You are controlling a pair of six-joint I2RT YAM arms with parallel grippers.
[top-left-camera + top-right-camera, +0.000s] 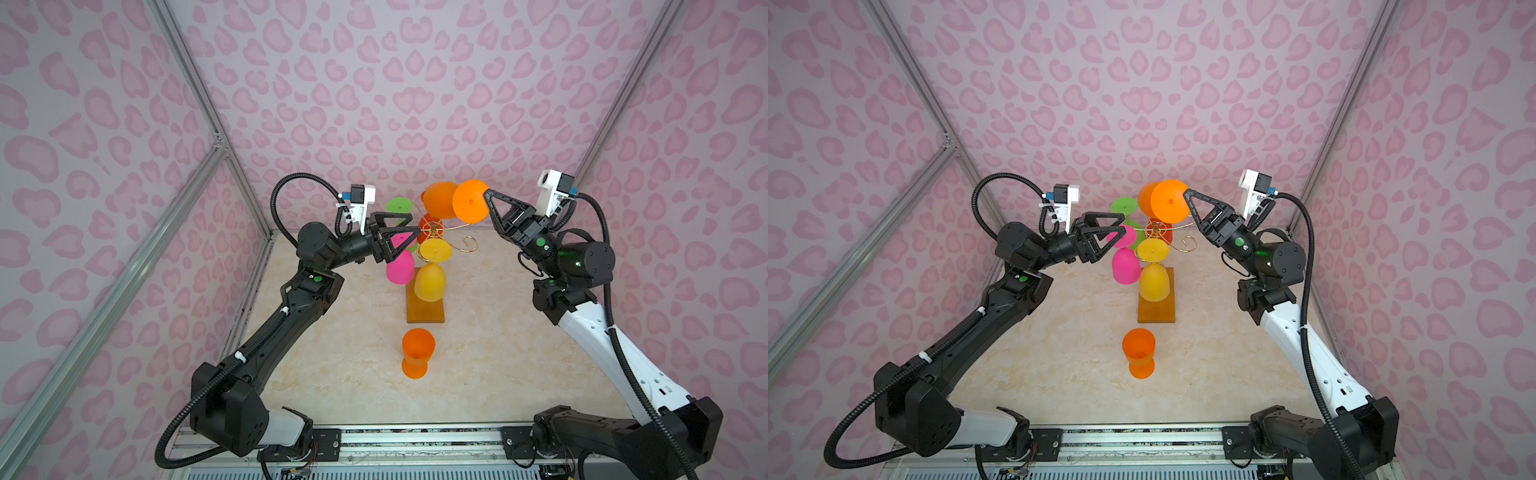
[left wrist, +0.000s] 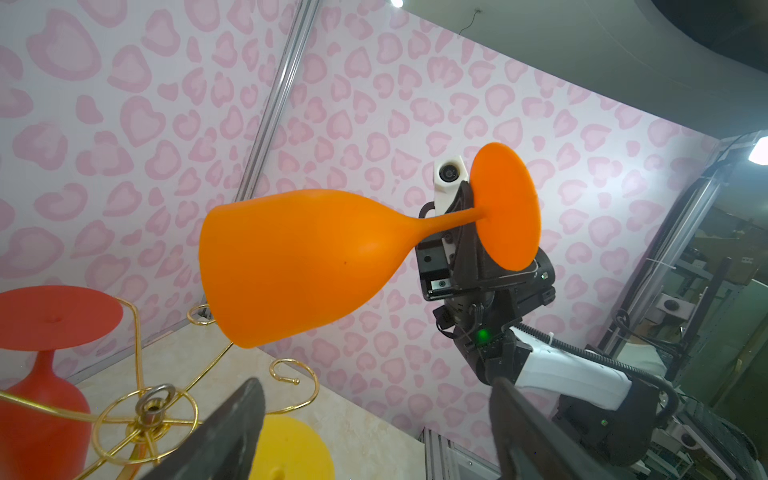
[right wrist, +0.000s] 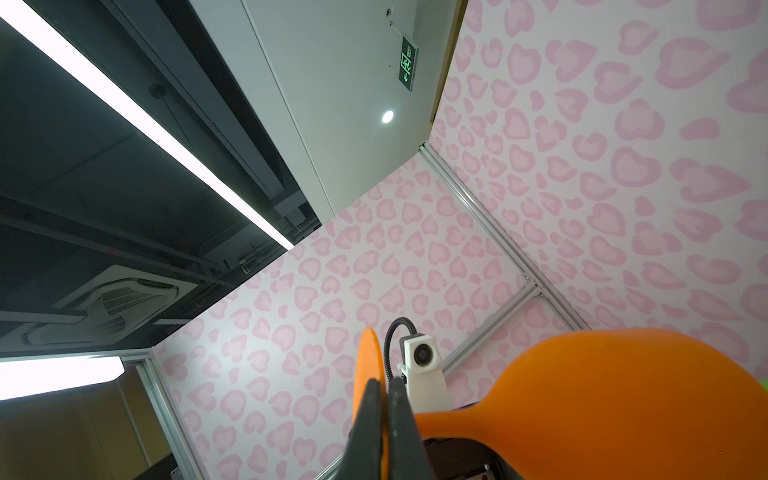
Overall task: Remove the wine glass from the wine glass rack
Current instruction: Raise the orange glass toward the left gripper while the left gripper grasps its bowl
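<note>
An orange wine glass [image 1: 441, 200] [image 1: 1169, 208] [image 2: 299, 266] [image 3: 623, 407] hangs sideways in the air above the wine glass rack, apart from it. My right gripper [image 1: 487, 194] [image 1: 1187, 193] [image 3: 384, 384] is shut on the rim of its round foot [image 2: 505, 208]. The rack is gold wire [image 1: 433, 227] [image 1: 1156, 227] [image 2: 151, 409] on an amber wooden base [image 1: 426, 311]. My left gripper [image 1: 414, 226] [image 1: 1124, 222] [image 2: 376, 386] stands open just left of the rack's top, with nothing between its fingers.
Pink [image 1: 400, 268], yellow [image 1: 430, 282], green [image 1: 400, 205] and red [image 2: 41, 399] glasses hang upside down on the rack. A second orange glass [image 1: 417, 353] stands upright on the marble table in front of the base. One curled arm [image 1: 469, 244] on the right is bare.
</note>
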